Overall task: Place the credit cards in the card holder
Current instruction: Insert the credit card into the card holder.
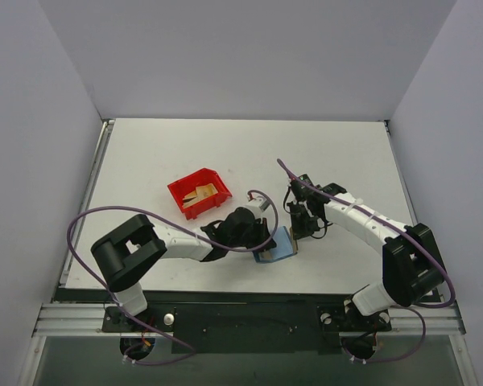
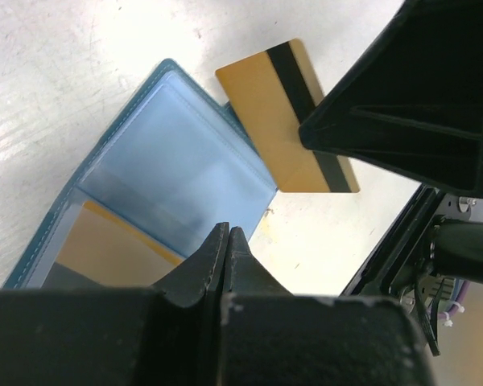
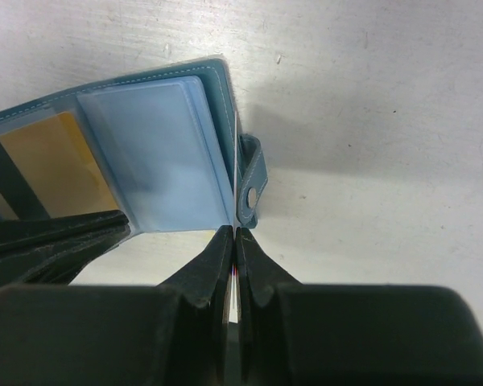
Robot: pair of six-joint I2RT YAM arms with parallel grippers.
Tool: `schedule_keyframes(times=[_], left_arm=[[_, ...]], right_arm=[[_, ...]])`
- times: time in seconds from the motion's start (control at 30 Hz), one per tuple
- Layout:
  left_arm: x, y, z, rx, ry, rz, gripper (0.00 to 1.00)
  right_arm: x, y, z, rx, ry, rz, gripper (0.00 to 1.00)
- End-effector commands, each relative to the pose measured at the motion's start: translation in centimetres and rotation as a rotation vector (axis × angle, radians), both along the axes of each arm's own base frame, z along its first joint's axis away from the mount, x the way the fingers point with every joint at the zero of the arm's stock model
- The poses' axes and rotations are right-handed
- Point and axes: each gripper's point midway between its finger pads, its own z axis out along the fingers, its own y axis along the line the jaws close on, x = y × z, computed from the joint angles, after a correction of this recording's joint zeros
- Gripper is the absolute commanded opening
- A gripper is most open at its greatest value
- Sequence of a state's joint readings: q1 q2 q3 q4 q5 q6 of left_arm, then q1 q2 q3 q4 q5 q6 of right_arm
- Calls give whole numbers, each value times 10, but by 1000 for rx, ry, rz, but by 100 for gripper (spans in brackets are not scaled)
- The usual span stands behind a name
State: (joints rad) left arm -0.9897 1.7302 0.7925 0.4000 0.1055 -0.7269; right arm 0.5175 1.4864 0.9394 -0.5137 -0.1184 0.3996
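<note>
Top external view first: the card holder [image 1: 280, 244] lies open and flat on the white counter [image 1: 225, 153], with both arms leaning in over it. The left hand [image 1: 260, 244] sits at the holder's edge nearest the left arm, and the right hand [image 1: 301, 232] is just off the opposite edge. Further back from the holder, well apart from it, is a red bin [image 1: 179, 193] with a few more gold cards [image 1: 201, 195] lying in it.

Left wrist view shows the holder's light blue inside with clear slots. One tucked card [image 2: 113, 249] already sits in a slot, gold with a dark band. The left hand's fingers [image 2: 213, 257] are pressed fully together, tips right at the holder's edge. I can't tell if they're pinching it or just resting there. Beside the holder's far corner, a credit card [image 2: 266, 104] is held tilted off the counter by the right hand.

Right wrist view: the right hand is clamped tight on that card, which shows edge-on as a thin line between the fingers. The snap tab [image 3: 251, 181] sticks out of the holder just ahead of the fingertips. Plain gold and a black stripe is all I can make out on the cards.
</note>
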Motion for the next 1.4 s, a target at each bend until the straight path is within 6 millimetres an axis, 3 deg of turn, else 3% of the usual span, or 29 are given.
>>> schedule_keyframes(times=[0.0, 0.27, 0.43, 0.87, 1.03, 1.13, 1.37], left_arm=[[-3, 5, -10, 21, 2, 8, 0], [-14, 23, -39, 84, 48, 16, 0], [-17, 34, -47, 115, 59, 34, 0], [-1, 68, -18, 240, -59, 115, 0], [3, 62, 8, 189, -110, 104, 0], [5, 48, 20, 136, -135, 73, 0], [10, 10, 15, 75, -120, 0, 0]], right_arm=[[-9, -10, -2, -52, 39, 11, 0], [-18, 5, -5, 43, 79, 39, 0], [-26, 15, -6, 107, 109, 49, 0], [-45, 46, -11, 302, 160, 42, 0], [-41, 38, -18, 259, 133, 0, 0], [-40, 30, -22, 222, 121, -33, 0], [-35, 10, -21, 146, 49, -122, 0]])
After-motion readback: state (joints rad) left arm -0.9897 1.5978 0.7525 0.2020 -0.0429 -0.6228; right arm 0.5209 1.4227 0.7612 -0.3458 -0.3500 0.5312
